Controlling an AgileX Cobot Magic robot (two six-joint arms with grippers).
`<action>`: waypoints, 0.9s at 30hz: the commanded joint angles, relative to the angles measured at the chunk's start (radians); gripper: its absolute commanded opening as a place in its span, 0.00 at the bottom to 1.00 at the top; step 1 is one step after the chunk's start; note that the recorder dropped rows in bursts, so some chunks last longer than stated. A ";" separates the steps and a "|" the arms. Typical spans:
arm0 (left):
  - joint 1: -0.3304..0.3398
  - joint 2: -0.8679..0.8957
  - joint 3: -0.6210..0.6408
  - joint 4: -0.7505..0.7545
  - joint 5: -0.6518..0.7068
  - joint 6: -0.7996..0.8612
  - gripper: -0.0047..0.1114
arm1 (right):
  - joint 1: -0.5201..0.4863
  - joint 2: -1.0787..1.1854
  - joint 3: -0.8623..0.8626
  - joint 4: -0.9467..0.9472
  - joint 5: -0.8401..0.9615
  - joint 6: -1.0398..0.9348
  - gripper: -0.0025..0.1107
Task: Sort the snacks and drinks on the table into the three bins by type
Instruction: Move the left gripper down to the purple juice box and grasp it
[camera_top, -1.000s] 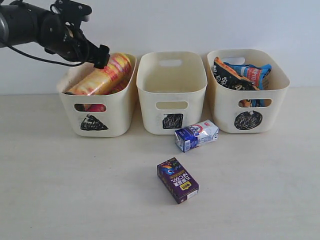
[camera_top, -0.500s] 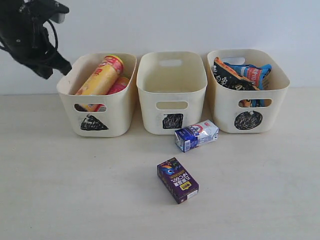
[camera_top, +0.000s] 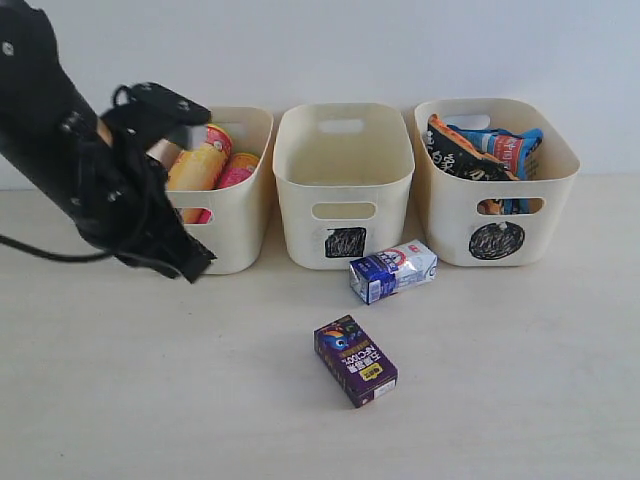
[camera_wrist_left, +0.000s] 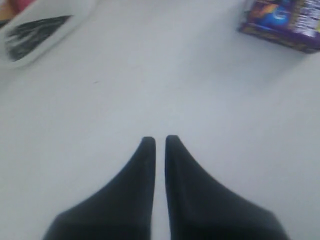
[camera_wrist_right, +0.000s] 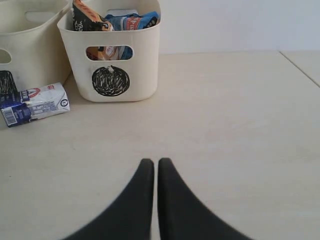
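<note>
Drinks first: the purple carton (camera_top: 356, 360) lies flat on the table (camera_top: 150, 400), closest to the camera, out in the open with nothing touching it. At roughly 1 o'clock from it, the blue-white carton (camera_top: 393, 270) is on its side, just in front of the square bin (camera_top: 300, 225) near that bin's front right corner. The left gripper (camera_top: 195, 268) sits at about 10 o'clock from the purple carton, pointing down at bare table in front of the triangle bin (camera_top: 237, 235). Its jaws are pinched together with only a thin slit between them and nothing in them. The right gripper (camera_wrist_right: 156, 162) only shows in its own wrist cam, same deal: closed up and empty. Back row, seen from the purple carton: the triangle bin at 11 o'clock has the yellow canister (camera_top: 195, 165) and pink canister (camera_top: 237, 170) leaning side by side. The square bin is at 12. The circle bin (camera_top: 450, 215) at 1 o'clock has the orange-black bag (camera_top: 455, 150) and blue bag (camera_top: 505, 145) poking over the rim.
</note>
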 joint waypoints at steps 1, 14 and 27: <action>-0.093 0.016 0.030 -0.253 -0.059 0.312 0.14 | -0.001 -0.005 0.005 -0.004 -0.004 0.004 0.02; -0.181 0.240 -0.021 -0.535 -0.208 0.663 0.97 | -0.001 -0.005 0.005 -0.004 -0.004 0.004 0.02; -0.186 0.474 -0.215 -0.340 -0.210 0.482 0.97 | -0.001 -0.005 0.005 -0.004 -0.004 0.004 0.02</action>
